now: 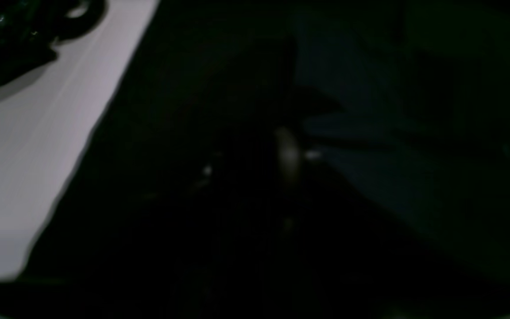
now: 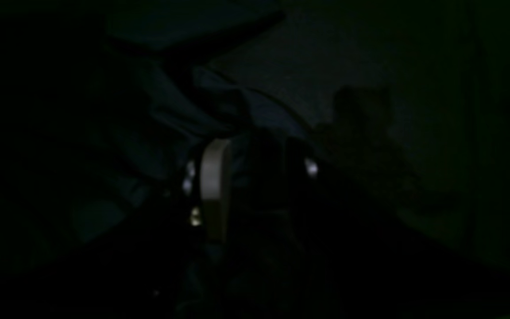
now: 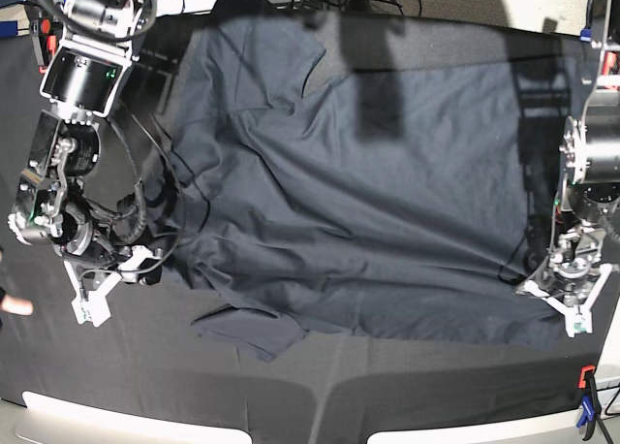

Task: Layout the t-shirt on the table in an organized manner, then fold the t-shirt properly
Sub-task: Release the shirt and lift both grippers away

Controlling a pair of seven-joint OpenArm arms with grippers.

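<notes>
Pale worktop edging (image 3: 126, 420) runs along the near side of the base view, with a red and blue clamp (image 3: 585, 405) at the near right corner. Behind it the worktop (image 3: 407, 386) spreads wide under matte black, creased cloth.

Spread across most of that cloth lies the t-shirt (image 3: 368, 221), dark charcoal-navy, thin and wrinkled. Its body is opened out nearly flat, one sleeve (image 3: 247, 330) pointing toward the near edge and the other (image 3: 262, 47) toward the far side, with ridges of creases running across the middle.

At the shirt's edge on the base view's right, the left gripper (image 3: 572, 303) rests low on the worktop, just beside the hem; its white jaws stand apart, and no fabric shows between them. On the opposite side, the right gripper (image 3: 102, 289) is raised beside the shirt's other edge, jaws also apart and holding nothing visible.

Both wrist views are very dark; the left one shows a pale strip (image 1: 38, 133) beside black cloth and part of the shirt.
</notes>
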